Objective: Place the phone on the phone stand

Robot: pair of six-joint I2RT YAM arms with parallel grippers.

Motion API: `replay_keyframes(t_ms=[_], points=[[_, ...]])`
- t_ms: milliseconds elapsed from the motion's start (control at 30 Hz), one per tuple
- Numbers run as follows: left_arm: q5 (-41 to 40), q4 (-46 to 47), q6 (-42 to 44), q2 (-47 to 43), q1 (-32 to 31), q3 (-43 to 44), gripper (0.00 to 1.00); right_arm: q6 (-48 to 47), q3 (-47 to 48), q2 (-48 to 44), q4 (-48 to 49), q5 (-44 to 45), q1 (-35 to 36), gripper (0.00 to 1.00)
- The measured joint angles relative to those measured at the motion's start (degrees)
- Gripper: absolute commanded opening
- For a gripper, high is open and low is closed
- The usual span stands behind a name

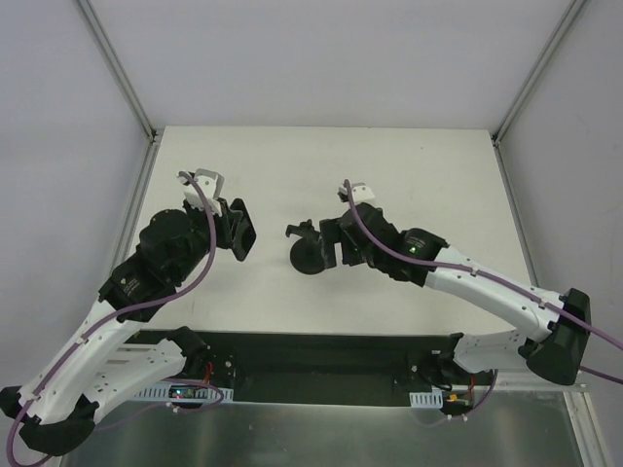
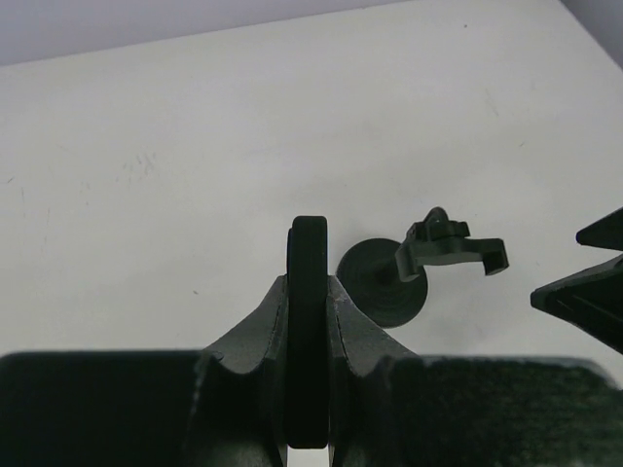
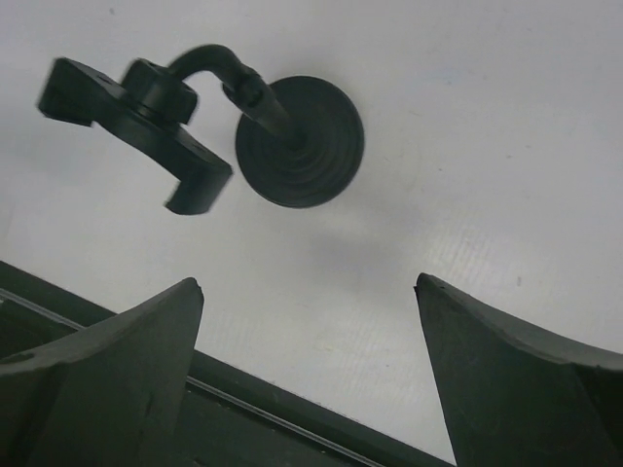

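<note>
The phone [image 2: 308, 321], a thin black slab seen edge-on, is clamped between the fingers of my left gripper [image 2: 308, 287], which is shut on it. In the top view the phone [image 1: 246, 233] hangs above the table, left of the phone stand [image 1: 310, 257]. The stand is all black, with a round disc base [image 3: 300, 141], a bent post and an empty pronged cradle [image 3: 136, 107]. From the left wrist the stand [image 2: 382, 282] sits just right of the phone. My right gripper [image 3: 310, 282] is open and holds nothing. It sits just to the right of the stand [image 1: 331, 245].
The white table [image 1: 428, 185] is walled by a metal frame [image 1: 146, 136] at left and right. A black strip [image 1: 311, 355] runs along the near edge by the arm bases. The right gripper's fingertips [image 2: 584, 292] show at the right of the left wrist view.
</note>
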Motion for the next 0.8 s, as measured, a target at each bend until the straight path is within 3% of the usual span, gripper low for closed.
replay_keyframes(t_ms=[200, 433, 533, 800], points=[[-3.2, 2.0, 1.0, -1.8, 0.0, -3.8, 0.00, 3.1, 4.5, 4.9, 2.0, -2.2, 2.7, 0.80], [-5.2, 4.9, 1.0, -5.2, 0.0, -7.7, 0.00, 7.4, 13.9, 13.7, -2.0, 3.1, 5.8, 0.76], [-5.6, 5.8, 1.1, -5.4, 0.0, -8.4, 0.00, 8.5, 13.9, 14.5, -3.7, 4.5, 5.8, 0.64], [-6.3, 6.8, 1.1, -6.0, 0.0, -9.3, 0.00, 8.7, 15.5, 15.6, -5.7, 6.4, 5.7, 0.49]])
